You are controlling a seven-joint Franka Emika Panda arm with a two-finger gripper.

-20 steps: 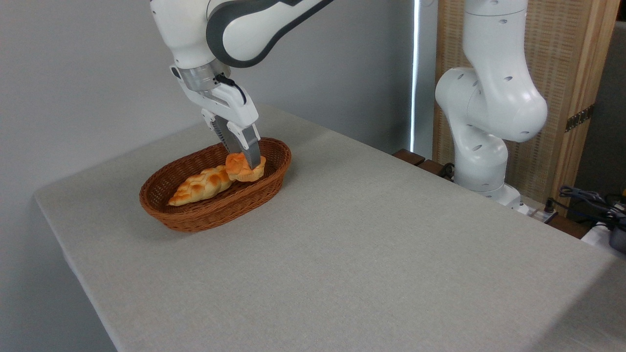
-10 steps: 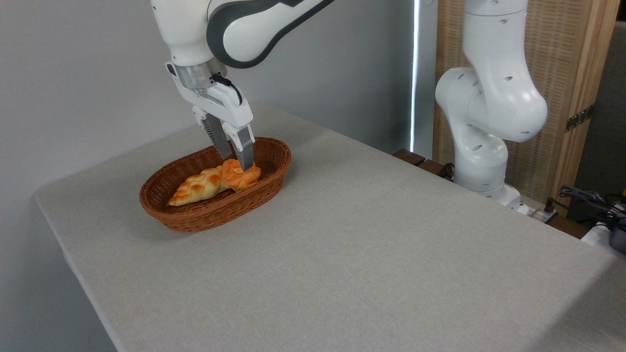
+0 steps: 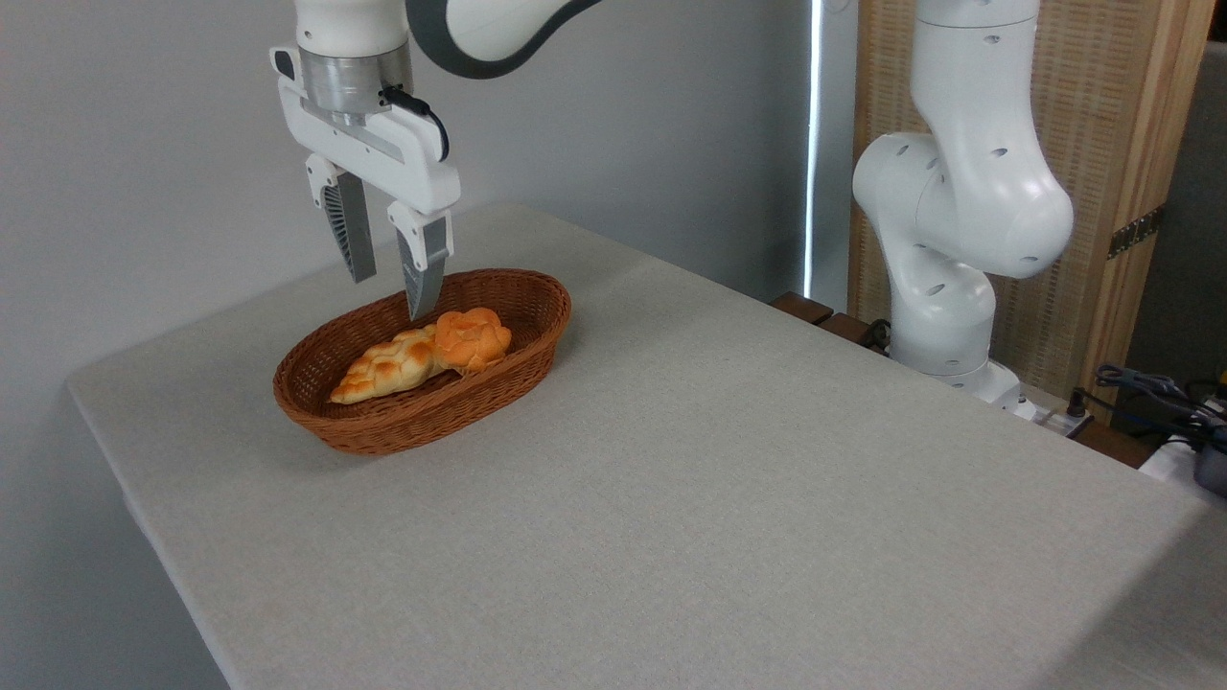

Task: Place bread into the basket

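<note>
Small round orange knotted bread (image 3: pixel 472 338) sits inside the oval brown woven wicker basket (image 3: pixel 335 417), touching the paler golden braided loaf (image 3: pixel 393 363), while the empty end effector (image 3: pixel 390 291) hangs spread wide just above-left of it, bread down-right of its tips.

There's one wicker basket (image 3: pixel 422 402) on the desk (image 3: pixel 729 498). In it sit two breads: one round orange bun (image 3: pixel 471 338) and one braided loaf (image 3: pixel 393 362). One robot arm (image 3: pixel 959 211) stands by.
</note>
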